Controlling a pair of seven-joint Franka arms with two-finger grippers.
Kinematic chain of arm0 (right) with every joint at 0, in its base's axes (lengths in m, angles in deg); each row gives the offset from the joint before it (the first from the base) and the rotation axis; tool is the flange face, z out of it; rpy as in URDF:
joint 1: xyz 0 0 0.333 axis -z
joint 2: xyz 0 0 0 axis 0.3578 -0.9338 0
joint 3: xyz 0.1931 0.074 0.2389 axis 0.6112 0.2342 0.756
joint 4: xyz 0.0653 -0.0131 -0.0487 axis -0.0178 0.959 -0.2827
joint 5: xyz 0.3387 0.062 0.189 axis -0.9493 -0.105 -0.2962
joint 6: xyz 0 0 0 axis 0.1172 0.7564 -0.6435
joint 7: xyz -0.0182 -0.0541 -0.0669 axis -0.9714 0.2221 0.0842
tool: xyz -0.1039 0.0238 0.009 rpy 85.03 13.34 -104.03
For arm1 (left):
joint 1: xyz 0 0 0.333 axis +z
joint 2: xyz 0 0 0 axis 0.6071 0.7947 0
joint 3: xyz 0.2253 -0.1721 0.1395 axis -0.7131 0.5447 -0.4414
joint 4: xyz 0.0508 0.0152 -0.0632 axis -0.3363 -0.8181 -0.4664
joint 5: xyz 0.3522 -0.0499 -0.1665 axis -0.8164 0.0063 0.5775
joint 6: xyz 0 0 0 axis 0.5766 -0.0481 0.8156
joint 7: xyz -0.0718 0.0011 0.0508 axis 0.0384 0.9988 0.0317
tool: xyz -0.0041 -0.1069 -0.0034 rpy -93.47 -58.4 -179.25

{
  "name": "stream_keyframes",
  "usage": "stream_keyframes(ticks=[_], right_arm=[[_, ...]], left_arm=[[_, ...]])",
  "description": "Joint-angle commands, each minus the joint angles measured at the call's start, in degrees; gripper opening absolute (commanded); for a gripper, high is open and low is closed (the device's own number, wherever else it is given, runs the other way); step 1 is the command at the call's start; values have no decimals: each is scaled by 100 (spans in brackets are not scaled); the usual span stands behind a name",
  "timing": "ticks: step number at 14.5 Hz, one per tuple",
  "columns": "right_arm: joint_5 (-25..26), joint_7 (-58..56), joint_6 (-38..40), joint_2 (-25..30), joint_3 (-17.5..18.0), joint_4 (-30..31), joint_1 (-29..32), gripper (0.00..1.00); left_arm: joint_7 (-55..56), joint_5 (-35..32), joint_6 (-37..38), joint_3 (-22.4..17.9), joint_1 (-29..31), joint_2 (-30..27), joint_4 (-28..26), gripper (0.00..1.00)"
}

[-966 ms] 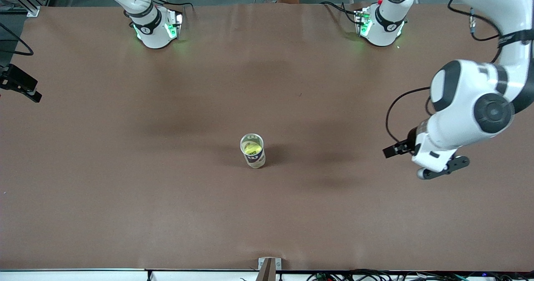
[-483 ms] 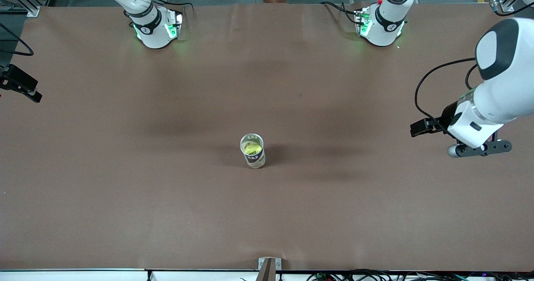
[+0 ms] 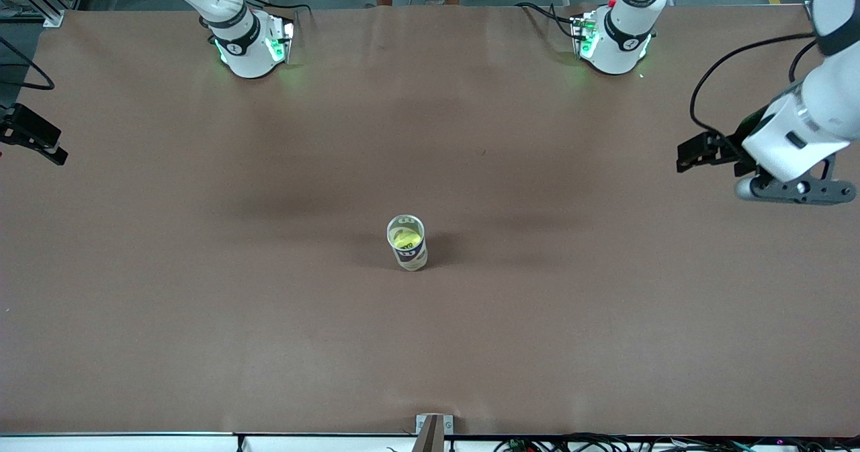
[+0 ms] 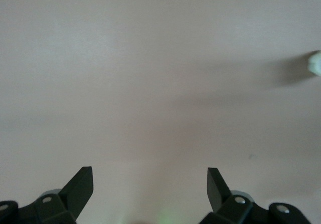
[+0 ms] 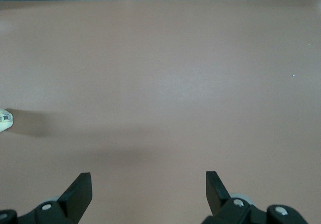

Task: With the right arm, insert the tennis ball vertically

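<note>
Tennis ball sits inside an upright clear can near the middle of the brown tabletop, can mouth facing up.

Left claw hangs in the air over bare tabletop at the left arm's end, well apart from the can; fingers spread wide, nothing between them. The can shows only as a pale speck at the edge of the left wrist view.

Right claw also over bare tabletop, fingers spread wide and empty; can barely visible at that view's edge, well apart from it.
</note>
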Motion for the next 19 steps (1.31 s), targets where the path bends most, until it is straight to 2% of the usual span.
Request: stream_keyframes(ticks=[1,6,10,19], right_arm=[[101,-59,51,-27,67,-60,82,100],[101,-59,51,-27,67,-60,82,100],[101,-50,51,-27,67,-60,82,100],[101,-50,51,-27,67,-60,82,100]], left_arm=[[-135,123,136,-58,29,-352,-17,100],[-127,123,31,-58,20,-1160,-903,100],[-83,123,13,-66,20,-1390,-966,100],[5,-167,-101,-93,20,-1522,-984,100]])
